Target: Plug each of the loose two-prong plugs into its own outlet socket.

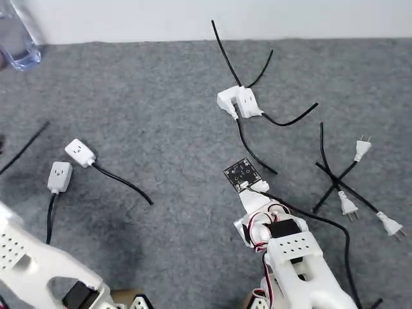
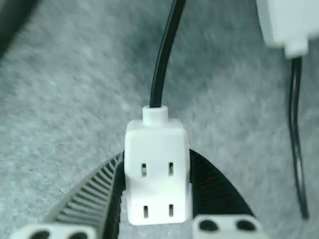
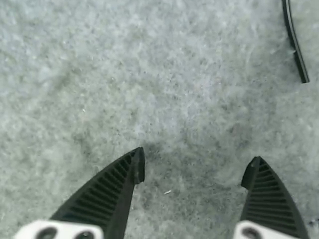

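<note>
A white outlet socket (image 2: 157, 174) sits between the ribbed fingers (image 2: 94, 194) of my left gripper (image 2: 155, 158), which is shut on its sides; its black cord (image 2: 164, 55) runs away from it. A second socket (image 2: 286, 22) lies farther off. Two white sockets (image 1: 78, 152) (image 1: 59, 176) lie on the grey carpet at the left. Three loose two-prong plugs (image 1: 362, 149) (image 1: 347, 206) (image 1: 391, 225) lie at the right with crossed cords. My right gripper (image 3: 197, 164) hangs open over bare carpet, holding nothing. The right arm (image 1: 286, 248) stands at the bottom centre.
Two joined white outlet pieces (image 1: 237, 103) with black cords lie at the back centre. A clear bottle (image 1: 16, 38) stands at the back left corner. A cord end (image 3: 296, 50) lies beyond my right gripper. The left arm's base (image 1: 32, 264) occupies the bottom left.
</note>
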Controlling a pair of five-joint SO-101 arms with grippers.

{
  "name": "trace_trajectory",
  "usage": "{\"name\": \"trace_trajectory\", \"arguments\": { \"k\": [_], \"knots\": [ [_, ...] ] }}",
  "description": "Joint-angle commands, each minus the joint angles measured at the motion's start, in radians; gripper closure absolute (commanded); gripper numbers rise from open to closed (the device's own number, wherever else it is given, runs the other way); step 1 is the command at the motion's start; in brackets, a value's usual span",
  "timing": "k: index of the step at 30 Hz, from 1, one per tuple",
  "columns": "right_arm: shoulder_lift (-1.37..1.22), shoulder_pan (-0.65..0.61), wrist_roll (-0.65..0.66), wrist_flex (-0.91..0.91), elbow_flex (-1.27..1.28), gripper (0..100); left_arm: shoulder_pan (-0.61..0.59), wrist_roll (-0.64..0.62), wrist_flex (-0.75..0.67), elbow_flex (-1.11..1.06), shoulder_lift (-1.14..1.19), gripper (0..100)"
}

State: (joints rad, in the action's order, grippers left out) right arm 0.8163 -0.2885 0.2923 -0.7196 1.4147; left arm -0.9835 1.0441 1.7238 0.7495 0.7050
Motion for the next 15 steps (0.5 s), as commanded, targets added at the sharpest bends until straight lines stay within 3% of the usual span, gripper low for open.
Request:
{"name": "trace_trajectory", "arguments": {
  "k": [1, 5, 9, 15],
  "knots": [
    [0.019, -0.031, -0.009, 0.015, -0.006, 69.0, 0.101, -0.272, 0.029, 0.087, -0.017, 98],
    [0.019, -0.101, -0.003, 0.031, 0.021, 69.1, 0.224, -0.569, 0.029, 0.134, -0.077, 98],
    [0.019, -0.073, -0.003, 0.042, 0.02, 69.2, 0.344, -0.852, 0.032, 0.081, -0.226, 99],
    [0.019, -0.021, -0.003, 0.085, 0.021, 69.2, 0.548, -1.373, 0.032, -0.39, -0.605, 99]
  ]
}}
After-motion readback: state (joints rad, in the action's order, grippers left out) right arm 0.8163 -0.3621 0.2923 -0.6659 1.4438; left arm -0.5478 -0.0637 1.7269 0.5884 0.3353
